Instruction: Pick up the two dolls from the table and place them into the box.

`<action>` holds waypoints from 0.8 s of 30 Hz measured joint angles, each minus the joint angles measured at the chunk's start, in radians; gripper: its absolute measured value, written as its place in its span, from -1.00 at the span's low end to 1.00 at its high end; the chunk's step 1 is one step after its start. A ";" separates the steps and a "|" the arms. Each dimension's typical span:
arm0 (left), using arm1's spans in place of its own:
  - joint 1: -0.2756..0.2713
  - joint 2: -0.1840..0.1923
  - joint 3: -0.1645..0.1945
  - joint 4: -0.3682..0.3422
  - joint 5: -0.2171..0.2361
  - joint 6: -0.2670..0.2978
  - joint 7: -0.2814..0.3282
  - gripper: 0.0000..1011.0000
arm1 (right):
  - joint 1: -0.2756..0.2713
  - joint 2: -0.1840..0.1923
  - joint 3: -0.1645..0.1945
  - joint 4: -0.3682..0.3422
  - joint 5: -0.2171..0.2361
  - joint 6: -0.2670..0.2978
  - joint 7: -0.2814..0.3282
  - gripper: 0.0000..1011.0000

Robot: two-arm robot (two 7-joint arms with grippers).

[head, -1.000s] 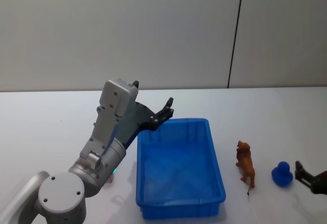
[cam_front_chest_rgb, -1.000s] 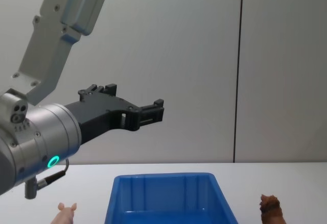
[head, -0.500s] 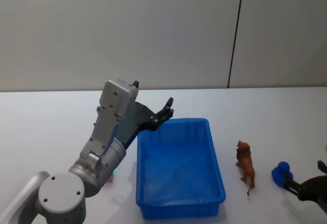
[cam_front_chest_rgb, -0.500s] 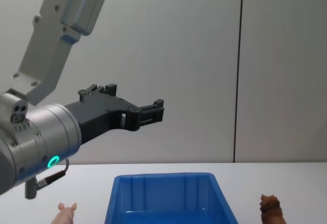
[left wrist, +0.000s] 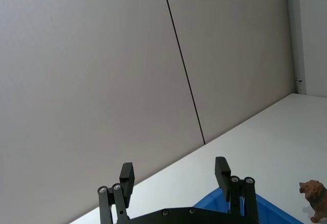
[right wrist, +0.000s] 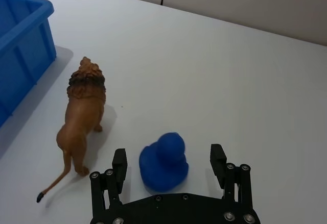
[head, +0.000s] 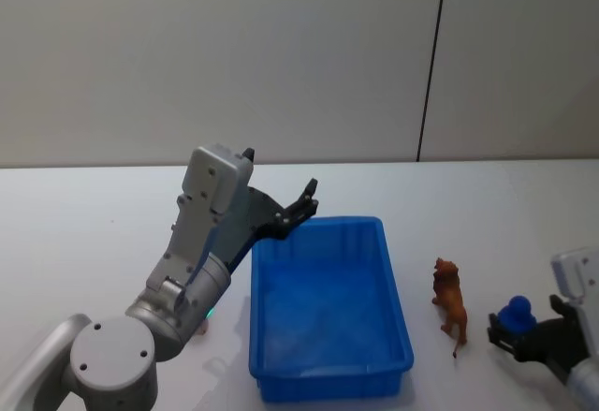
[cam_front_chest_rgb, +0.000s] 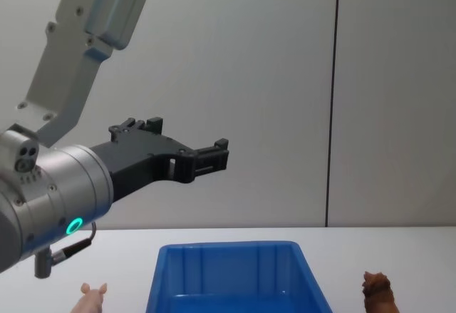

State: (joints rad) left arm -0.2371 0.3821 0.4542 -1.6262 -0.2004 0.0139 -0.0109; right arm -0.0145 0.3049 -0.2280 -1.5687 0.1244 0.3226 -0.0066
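Right gripper (right wrist: 169,156) is wide open and low over the table (head: 94,233), fingers straddling the blue doll (right wrist: 164,162) without touching it; nothing held. I see the lion doll (right wrist: 84,114) standing between that doll and the box (head: 328,383). Left gripper (left wrist: 175,170) is open and empty, raised over the box's far left corner. Pink doll (cam_front_chest_rgb: 92,297) sits left of the box.

No text, label, brand mark or number was legible anywhere in the scene, the blue box (head: 328,385) and the white table (head: 505,214) included.
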 joint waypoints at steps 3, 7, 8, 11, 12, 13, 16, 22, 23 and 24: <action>0.000 0.000 0.000 0.000 0.000 0.000 0.000 0.98 | 0.028 -0.020 -0.009 0.035 -0.015 0.004 0.014 0.98; 0.000 0.000 0.000 0.000 0.000 0.000 0.000 0.98 | 0.050 -0.035 -0.016 0.061 -0.025 0.007 0.025 0.98; 0.000 0.000 0.000 0.000 0.000 0.000 0.000 0.98 | 0.053 -0.038 -0.017 0.067 -0.027 0.007 0.027 0.98; 0.000 0.000 0.000 0.000 0.000 0.000 0.000 0.98 | 0.064 -0.047 -0.021 0.081 -0.034 0.009 0.033 0.98; 0.000 0.000 0.000 0.000 0.000 0.000 0.000 0.98 | 0.067 -0.049 -0.022 0.085 -0.035 0.009 0.034 0.98; 0.000 0.000 0.000 0.000 0.000 0.000 0.000 0.98 | 0.070 -0.050 -0.022 0.088 -0.036 0.010 0.036 0.98; 0.000 0.000 0.000 0.000 0.000 0.000 0.000 0.98 | 0.080 -0.057 -0.026 0.101 -0.042 0.011 0.041 0.98; 0.000 0.000 0.000 0.000 0.000 0.000 0.000 0.98 | 0.090 -0.065 -0.029 0.114 -0.047 0.012 0.046 0.98; 0.000 0.000 0.000 0.000 0.000 0.000 0.000 0.98 | 0.093 -0.066 -0.030 0.117 -0.048 0.012 0.047 0.98; 0.000 0.000 0.000 0.000 0.000 0.000 0.000 0.98 | 0.093 -0.067 -0.030 0.118 -0.049 0.012 0.048 0.97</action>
State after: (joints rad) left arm -0.2371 0.3821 0.4542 -1.6262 -0.2004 0.0139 -0.0109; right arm 0.0789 0.2379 -0.2582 -1.4509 0.0757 0.3350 0.0410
